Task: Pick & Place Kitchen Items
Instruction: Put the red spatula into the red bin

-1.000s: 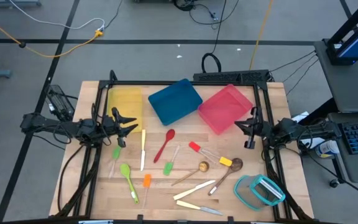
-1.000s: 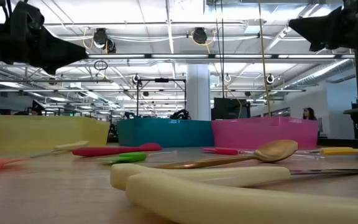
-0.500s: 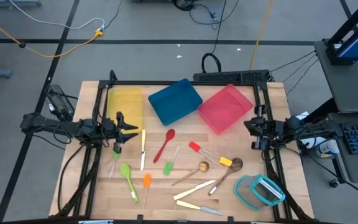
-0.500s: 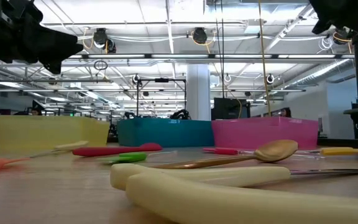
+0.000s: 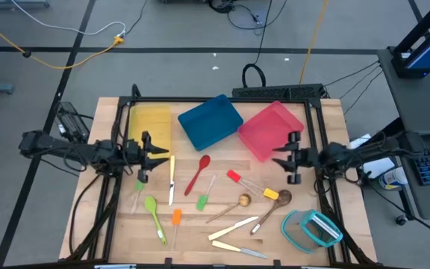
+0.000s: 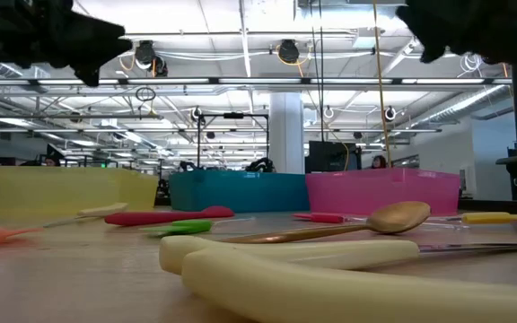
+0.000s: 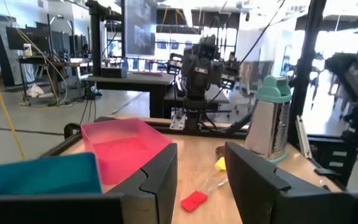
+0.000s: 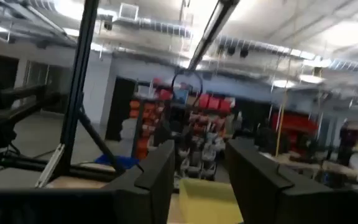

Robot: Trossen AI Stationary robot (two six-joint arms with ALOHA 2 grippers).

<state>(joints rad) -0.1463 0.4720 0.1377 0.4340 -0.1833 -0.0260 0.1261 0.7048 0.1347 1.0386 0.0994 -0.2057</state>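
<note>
From above, the kitchen items point(image 5: 200, 173) lie spread on the wooden surface point(image 5: 110, 224). The left gripper point(image 5: 154, 155) hovers beside the yellow tray point(image 5: 149, 119), the right gripper point(image 5: 284, 158) beside the pink tray point(image 5: 271, 128). In both wrist views, the fingers point(image 7: 160, 177) stand partly open and hold nothing.

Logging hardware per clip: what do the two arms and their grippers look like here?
Both arms are dark, slim, jointed limbs with black cables running along them. The left gripper and right gripper each end in two dark, blocky, angular fingers. No coloured markings show.
</note>
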